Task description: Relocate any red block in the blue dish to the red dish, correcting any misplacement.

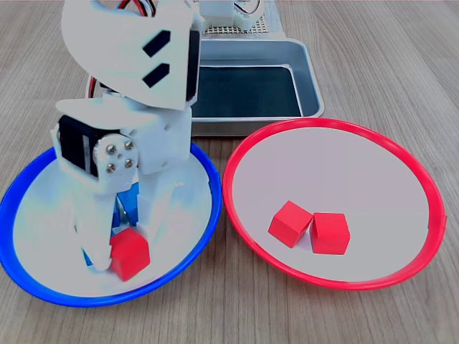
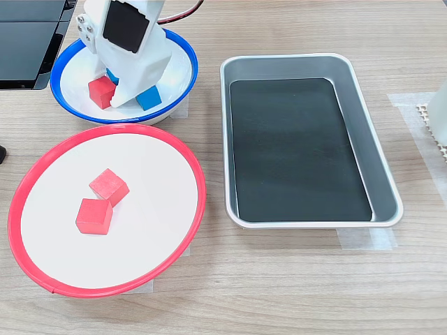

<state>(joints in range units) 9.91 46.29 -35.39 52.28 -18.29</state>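
On the wooden counter [image 2: 293, 279], the blue dish [image 1: 204, 168] and red dish [image 1: 401, 161] sit side by side. The white claw [image 1: 118, 247] reaches into the blue dish, its fingers straddling the red block [image 1: 130, 254]; whether they grip it I cannot tell

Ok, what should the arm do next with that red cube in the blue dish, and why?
Probably close the jaws on the red block. In the first exterior view the gripper is down in the blue dish with the block between its jaws; whether they already grip is unclear. Then lift toward the red dish.
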